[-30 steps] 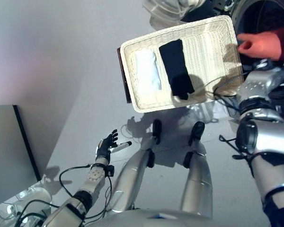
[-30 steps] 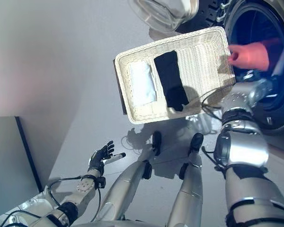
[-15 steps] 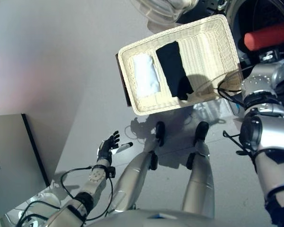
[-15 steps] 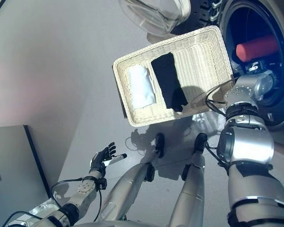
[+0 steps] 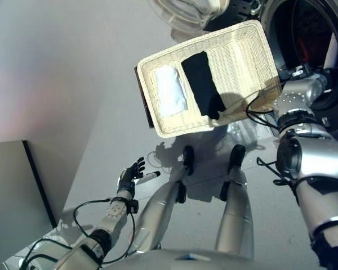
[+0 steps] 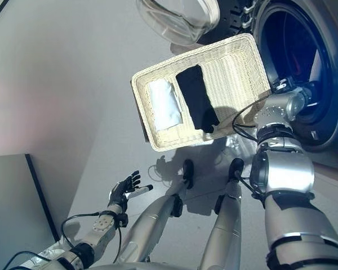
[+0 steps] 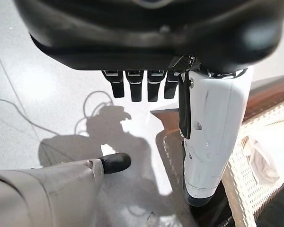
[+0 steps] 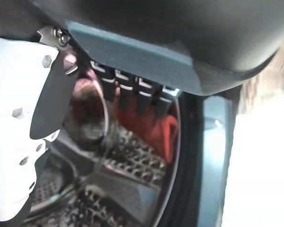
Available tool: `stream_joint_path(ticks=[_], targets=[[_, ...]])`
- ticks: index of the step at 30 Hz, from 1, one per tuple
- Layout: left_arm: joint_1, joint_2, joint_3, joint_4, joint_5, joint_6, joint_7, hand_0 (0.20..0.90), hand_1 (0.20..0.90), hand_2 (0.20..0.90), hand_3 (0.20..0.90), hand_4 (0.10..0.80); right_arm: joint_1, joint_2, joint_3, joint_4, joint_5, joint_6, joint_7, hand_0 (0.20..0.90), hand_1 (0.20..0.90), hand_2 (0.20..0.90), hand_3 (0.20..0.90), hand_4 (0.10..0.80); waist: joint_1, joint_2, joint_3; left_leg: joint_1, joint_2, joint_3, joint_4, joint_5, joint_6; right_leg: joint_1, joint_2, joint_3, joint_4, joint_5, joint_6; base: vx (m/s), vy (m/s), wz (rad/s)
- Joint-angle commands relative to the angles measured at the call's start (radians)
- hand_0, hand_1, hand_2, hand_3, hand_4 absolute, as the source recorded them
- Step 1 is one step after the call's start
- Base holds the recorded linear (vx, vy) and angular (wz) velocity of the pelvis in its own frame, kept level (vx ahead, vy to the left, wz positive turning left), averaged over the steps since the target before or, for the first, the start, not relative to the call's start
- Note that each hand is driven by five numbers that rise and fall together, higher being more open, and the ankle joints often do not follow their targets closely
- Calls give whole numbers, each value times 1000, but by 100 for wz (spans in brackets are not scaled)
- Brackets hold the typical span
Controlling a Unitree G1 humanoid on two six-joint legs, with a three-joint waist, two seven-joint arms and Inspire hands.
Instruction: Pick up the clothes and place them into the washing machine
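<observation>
Now the right hand (image 8: 132,94), fingers straight, hovers at the washing machine drum (image 6: 296,45) over a red garment (image 8: 154,130); pulling back could snag it. Left hand (image 5: 130,175) idles, spread.

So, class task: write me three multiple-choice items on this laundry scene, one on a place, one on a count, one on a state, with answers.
1. Where is the red garment?
A. in the wicker basket
B. inside the washing machine drum
C. on the floor

2. How many clothes lie in the wicker basket?
A. two
B. four
C. none

3. How is the left hand?
A. shut on black cloth
B. open, holding nothing
C. curled round the basket rim

Answers: 1 B, the right wrist view shows red cloth on the drum wall. 2 A, one white garment and one black garment. 3 B, its fingers are spread above the floor.
</observation>
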Motion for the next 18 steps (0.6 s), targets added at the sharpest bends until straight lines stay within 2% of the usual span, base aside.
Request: stream_joint_path(ticks=[1,3,4,5,6,7,10,14,17,18], targets=[[44,7,40,55,-9,-28,13,900,900,900,900,800,-18,-71,120,-19,-52,-38,31,900,900,900,900,800,16,10,-52,-51,43,-56,48,-69,-133,92,8,-37,-27,-90,-4,0,0,0],[40,11,48,53,-7,-27,13,900,900,900,900,800,-24,-82,150,19,-100,-9,26,900,900,900,900,800,17,7,-51,-51,43,-56,49,-68,-134,92,9,-36,-29,-87,-4,-17,-9,0],[37,15,61,62,0,-31,13,900,900,900,900,800,-13,-76,211,18,-175,37,43,900,900,900,900,800,17,-4,-44,-54,47,-55,54,-66,-134,94,11,-37,-29,-83,-6,0,0,0],[37,14,62,62,0,-31,12,900,900,900,900,800,-14,-75,212,16,-179,38,39,900,900,900,900,800,15,-3,-43,-53,47,-55,54,-66,-134,94,11,-38,-29,-83,-6,-48,-40,0],[35,17,82,63,0,-32,9,900,900,900,900,800,-4,-74,271,30,-259,75,48,900,900,900,900,800,16,-16,-37,-53,51,-56,58,-63,-134,96,13,-41,-29,-79,-7,0,0,0],[35,17,83,63,0,-32,9,900,900,900,900,800,-4,-73,271,29,-260,75,46,900,900,900,900,800,14,-16,-36,-52,51,-56,58,-63,-134,97,13,-42,-29,-79,-7,-46,-62,-4],[30,33,166,58,-26,-49,35,900,900,900,900,800,28,-54,402,52,-509,148,19,900,900,900,900,800,12,-55,-19,-59,60,-65,74,-56,-136,102,18,-58,-23,-74,-13,-45,-78,-3],[36,52,225,22,-16,-75,59,900,900,900,900,800,82,-38,533,28,-769,194,-12,900,900,900,900,800,12,-87,-8,-60,64,-85,81,-45,-140,117,21,-80,-19,-77,-16,-31,-75,15],[54,62,252,-5,-13,-89,65,900,900,900,900,800,103,-14,586,33,-886,228,-22,900,900,900,900,800,21,-108,1,-57,64,-104,81,-37,-143,133,19,-105,-17,-80,-18,16,-82,15],[53,67,257,-6,-8,-87,64,900,900,900,900,800,102,-2,602,54,-919,243,-23,900,900,900,900,800,27,-118,-2,-46,64,-119,84,-67,-150,146,20,-107,-8,-113,-11,82,-82,21]])
